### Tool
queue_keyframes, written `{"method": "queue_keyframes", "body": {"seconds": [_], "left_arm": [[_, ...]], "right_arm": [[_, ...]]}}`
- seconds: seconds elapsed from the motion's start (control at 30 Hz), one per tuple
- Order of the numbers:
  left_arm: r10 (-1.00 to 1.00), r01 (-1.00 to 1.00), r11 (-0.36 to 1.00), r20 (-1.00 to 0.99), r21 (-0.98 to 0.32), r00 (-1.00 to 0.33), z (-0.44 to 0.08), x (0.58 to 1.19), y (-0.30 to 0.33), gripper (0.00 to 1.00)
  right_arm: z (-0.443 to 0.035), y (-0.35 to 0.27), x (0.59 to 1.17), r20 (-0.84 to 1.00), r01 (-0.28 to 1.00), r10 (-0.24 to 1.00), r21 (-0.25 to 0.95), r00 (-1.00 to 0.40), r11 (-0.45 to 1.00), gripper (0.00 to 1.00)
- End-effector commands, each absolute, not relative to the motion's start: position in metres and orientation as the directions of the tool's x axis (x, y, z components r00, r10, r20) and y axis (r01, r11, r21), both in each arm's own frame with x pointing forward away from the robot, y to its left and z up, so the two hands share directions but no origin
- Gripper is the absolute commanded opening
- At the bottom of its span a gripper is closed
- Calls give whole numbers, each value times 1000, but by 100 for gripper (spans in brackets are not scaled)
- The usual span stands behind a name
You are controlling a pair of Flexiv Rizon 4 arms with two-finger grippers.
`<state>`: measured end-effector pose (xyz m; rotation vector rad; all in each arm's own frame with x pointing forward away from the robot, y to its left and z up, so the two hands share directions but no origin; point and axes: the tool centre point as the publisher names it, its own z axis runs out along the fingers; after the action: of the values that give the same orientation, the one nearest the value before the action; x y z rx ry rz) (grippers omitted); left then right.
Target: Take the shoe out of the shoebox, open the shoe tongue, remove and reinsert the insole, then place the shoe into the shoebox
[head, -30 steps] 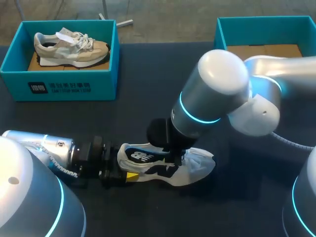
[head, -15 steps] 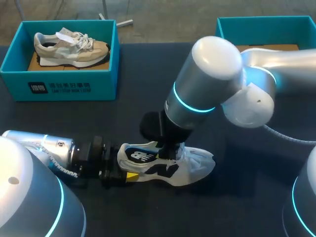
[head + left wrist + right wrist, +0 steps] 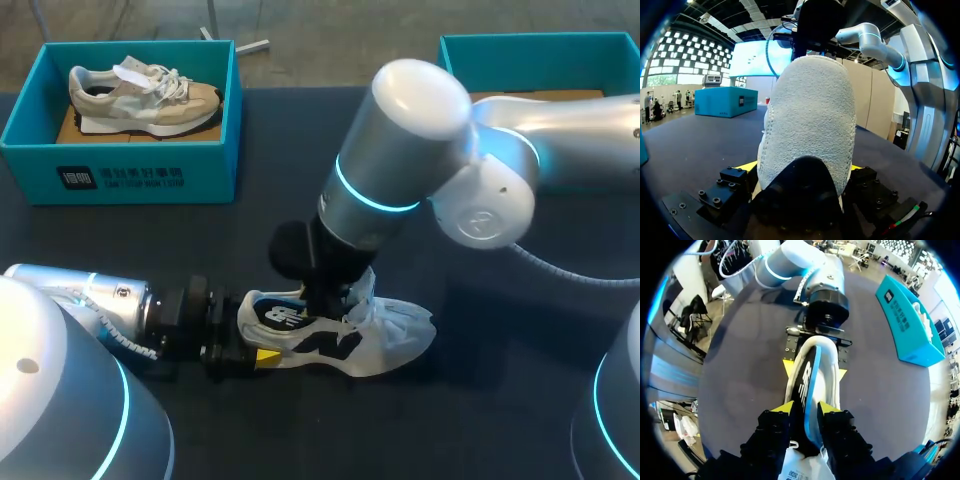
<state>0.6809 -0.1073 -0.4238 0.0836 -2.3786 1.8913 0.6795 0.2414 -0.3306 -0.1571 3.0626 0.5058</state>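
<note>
The shoe (image 3: 340, 335), white with black and blue, stands upright on the dark worktop (image 3: 280, 220) toward the near edge, about midway along it. The left claw (image 3: 255, 355) is clenched on its heel, a yellow tip pressed to each side. The right claw (image 3: 804, 409) comes down from above and grips the shoe's insole at the opening, both fingers (image 3: 782, 407) against it. An empty shoebox (image 3: 540, 50) sits at the far right corner. Another box (image 3: 130, 175) at the far left corner holds a beige shoe (image 3: 145, 95).
</note>
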Motion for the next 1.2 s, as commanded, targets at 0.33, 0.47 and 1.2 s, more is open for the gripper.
{"method": "queue_keyframes", "body": {"seconds": [0.33, 0.47, 1.2], "left_arm": [[18, -107, 228, 114, -968, -993, -426, 682, -107, 0], [18, -107, 228, 114, -968, -993, -426, 682, -107, 0], [18, -107, 228, 114, -968, -993, -426, 682, -107, 0]], "right_arm": [[-339, 247, 679, -15, -107, -108, 324, -994, 940, 19], [-336, 249, 680, -28, -117, -114, 326, -993, 938, 0], [-345, 250, 683, 14, -147, -163, 354, -987, 923, 32]]}}
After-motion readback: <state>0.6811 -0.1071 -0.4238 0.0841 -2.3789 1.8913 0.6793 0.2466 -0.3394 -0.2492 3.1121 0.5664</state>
